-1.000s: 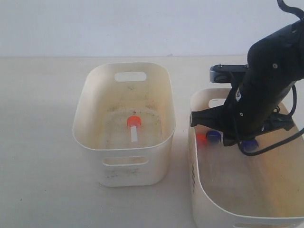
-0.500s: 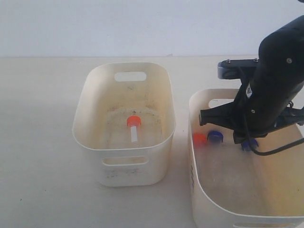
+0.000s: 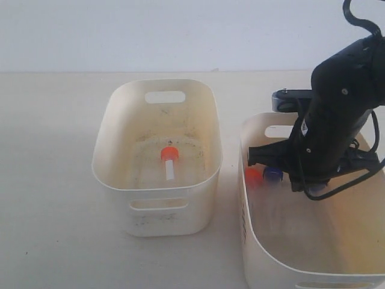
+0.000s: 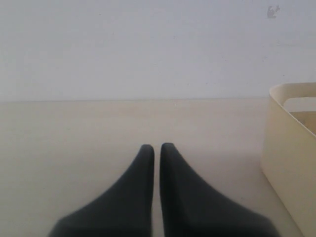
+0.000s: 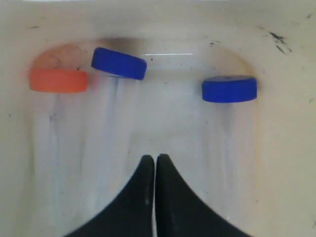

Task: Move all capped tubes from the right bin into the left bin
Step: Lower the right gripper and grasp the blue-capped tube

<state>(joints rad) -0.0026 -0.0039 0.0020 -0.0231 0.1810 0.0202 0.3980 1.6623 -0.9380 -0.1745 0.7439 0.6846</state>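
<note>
Tubes (image 5: 229, 89): three in right bin (image 3: 255, 253) | right gripper (image 5: 155, 157) closed, empty

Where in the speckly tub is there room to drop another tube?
In the left bin, the floor is bare on both sides of its lone tube and behind it, toward the far wall. The right bin is crowded at its far end: three capped tubes bunch there by the right gripper. Its near half is bare.

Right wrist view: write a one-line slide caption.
Shut right gripper in the right bin, facing an orange-capped tube, a blue-capped tube beside it and a second blue-capped tube apart.
</note>
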